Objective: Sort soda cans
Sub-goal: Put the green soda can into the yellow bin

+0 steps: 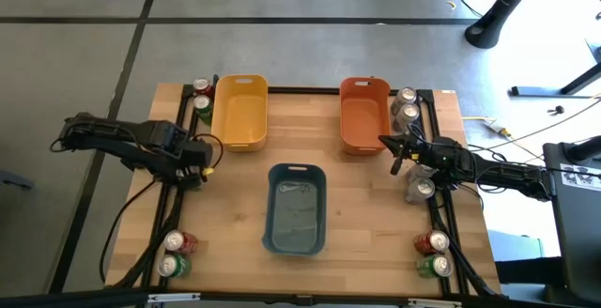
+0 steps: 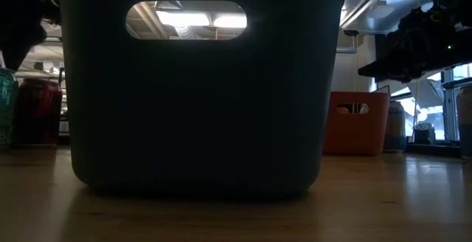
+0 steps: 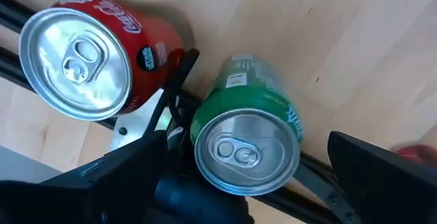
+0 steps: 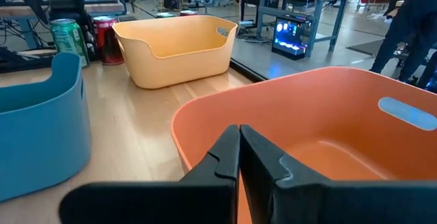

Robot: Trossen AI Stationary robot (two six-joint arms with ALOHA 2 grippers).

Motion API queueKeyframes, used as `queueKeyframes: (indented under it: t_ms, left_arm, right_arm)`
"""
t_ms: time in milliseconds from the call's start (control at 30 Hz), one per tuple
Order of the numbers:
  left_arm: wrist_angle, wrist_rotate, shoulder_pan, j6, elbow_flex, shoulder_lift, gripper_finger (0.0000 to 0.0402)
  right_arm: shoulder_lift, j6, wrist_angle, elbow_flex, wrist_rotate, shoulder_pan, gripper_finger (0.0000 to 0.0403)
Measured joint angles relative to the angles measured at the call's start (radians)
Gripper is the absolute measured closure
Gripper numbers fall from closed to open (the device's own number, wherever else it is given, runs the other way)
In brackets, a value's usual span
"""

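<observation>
From the high view, the wooden desk (image 1: 371,205) carries three bins: a yellow bin (image 1: 239,111) and an orange bin (image 1: 364,113) at the far side, a blue bin (image 1: 296,208) in the middle nearer the front. Soda cans stand in pairs at the corners: a red can (image 1: 201,87) and a green can (image 1: 202,107) just left of the yellow bin, two silver-grey cans (image 1: 406,104) right of the orange bin, two more silver-grey cans (image 1: 420,189) under the right arm, and red-and-green pairs at both front corners. The left gripper (image 1: 199,153) sits just in front of that far-left pair; the right gripper (image 1: 399,150) hangs by the orange bin's near right corner.

Low view now: the blue bin's dark wall (image 2: 199,109) fills nearly everything, with a green can (image 2: 6,109) and a red can (image 2: 37,113) at the left edge and the orange bin (image 2: 356,122) behind on the right.

Left wrist view, and here's the key relation: the green can (image 3: 246,142) stands upright, top facing the camera, squarely between the wide-spread fingers (image 3: 379,173), nothing gripped yet. The red can (image 3: 85,53) stands just beside it, outside the gap. So the left arm is the nearer one, and I judge a straight descent around the green can comes next; the red neighbour leaves little clearance.

Right wrist view: the right gripper's fingers (image 4: 225,159) are clenched together, empty, over the orange bin's rim (image 4: 273,115), with the yellow bin (image 4: 177,46) and blue bin (image 4: 41,121) beyond.
</observation>
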Motion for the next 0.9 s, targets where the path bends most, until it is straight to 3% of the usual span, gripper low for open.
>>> queueKeyframes:
  t_ms: [300,600,900]
  left_arm:
    - [0.015,-0.007,0.000,0.068,-0.038,-0.016,0.0011]
    - [0.048,-0.007,0.000,0.263,-0.108,-0.016,0.0011]
    - [0.128,0.007,0.000,0.311,-0.188,-0.015,0.0011]
  right_arm:
    - [0.000,0.000,-0.003,0.000,0.000,0.000,0.0391]
    - [0.000,0.000,-0.003,0.000,0.000,0.000,0.0391]
    - [0.000,0.000,-0.004,0.000,0.000,0.000,0.0391]
